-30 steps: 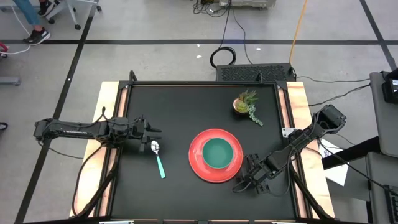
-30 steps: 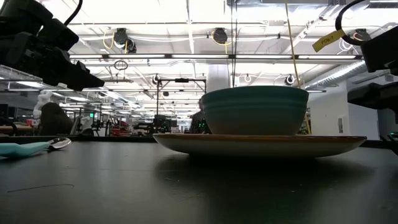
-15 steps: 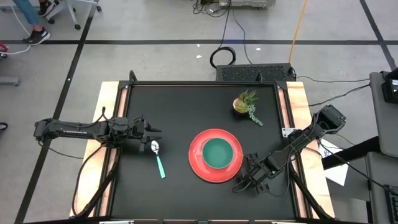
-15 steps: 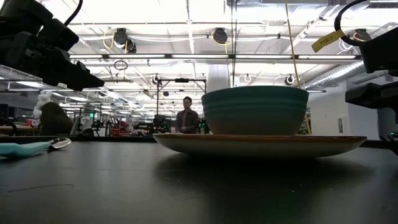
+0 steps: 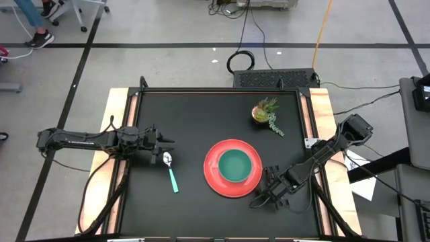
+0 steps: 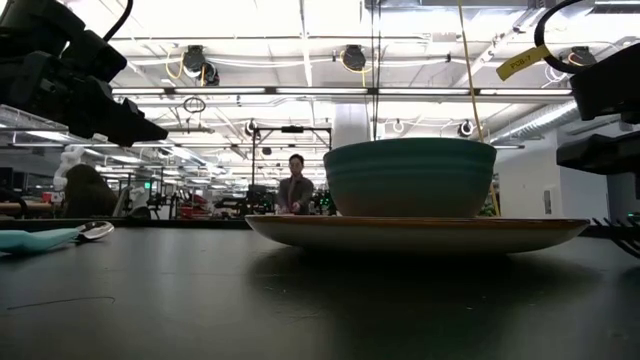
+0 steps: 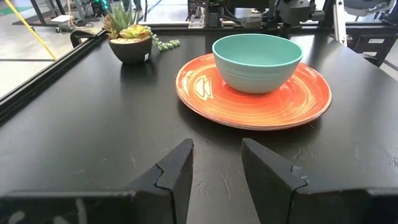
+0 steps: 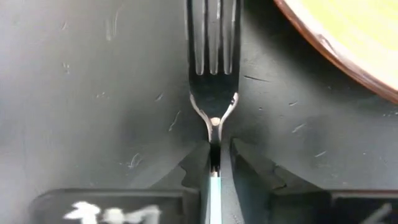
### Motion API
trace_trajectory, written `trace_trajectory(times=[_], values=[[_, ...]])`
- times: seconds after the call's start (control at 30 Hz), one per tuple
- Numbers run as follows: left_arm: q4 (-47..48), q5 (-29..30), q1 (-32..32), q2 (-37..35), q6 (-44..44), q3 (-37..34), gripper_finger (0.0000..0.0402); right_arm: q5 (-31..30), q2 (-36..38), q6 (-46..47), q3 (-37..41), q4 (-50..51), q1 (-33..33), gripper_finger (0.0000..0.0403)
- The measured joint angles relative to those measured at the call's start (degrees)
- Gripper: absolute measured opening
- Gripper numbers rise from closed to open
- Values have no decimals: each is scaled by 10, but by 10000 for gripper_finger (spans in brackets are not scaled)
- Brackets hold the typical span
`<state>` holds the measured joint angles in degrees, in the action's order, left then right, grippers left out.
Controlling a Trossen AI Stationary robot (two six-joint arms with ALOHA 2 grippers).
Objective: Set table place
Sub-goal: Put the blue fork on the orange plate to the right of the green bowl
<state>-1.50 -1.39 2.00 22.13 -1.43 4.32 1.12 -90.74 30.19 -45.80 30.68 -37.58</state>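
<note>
Metal fork [image 8: 213,74] sat at the red plate's [image 5: 213,176] 4 o'clock — we saw the right gripper [image 8: 215,163] slightly open around its neck; grasp not made. Left gripper [image 7: 216,163] idle, apart, by spoon [image 5: 170,171].

Glaring hard from ceiling lamps [image 6: 352,57] in the low view, washing out the upper background. Reflecting as pale sheen on the red plate [image 7: 205,84]. Blurring slightly across the near table [image 6: 300,310].

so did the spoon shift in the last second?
No. In the high view the spoon lies at the same spot left of the red plate, beside the left hand.
</note>
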Motion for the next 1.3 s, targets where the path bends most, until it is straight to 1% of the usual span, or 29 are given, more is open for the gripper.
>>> trace_trajectory(times=[0.13,0.2,0.77,0.9,0.97,1.03,1.13,1.3], values=[[0,0,0,0,0,0,143,2,0,2,0,0,0,15],[0,0,0,0,0,0,143,2,0,2,0,0,0,8],[0,0,0,0,1,0,143,4,0,2,0,0,0,6],[0,0,0,0,1,0,143,4,15,-2,-2,-4,0,6],[0,0,0,0,1,0,143,7,24,-5,-8,8,0,6],[0,0,0,0,1,0,143,23,30,-5,-18,37,-1,6],[0,0,0,0,0,0,143,21,33,-8,-43,83,-1,6],[0,0,0,0,0,0,143,16,33,-16,-62,119,3,6]])
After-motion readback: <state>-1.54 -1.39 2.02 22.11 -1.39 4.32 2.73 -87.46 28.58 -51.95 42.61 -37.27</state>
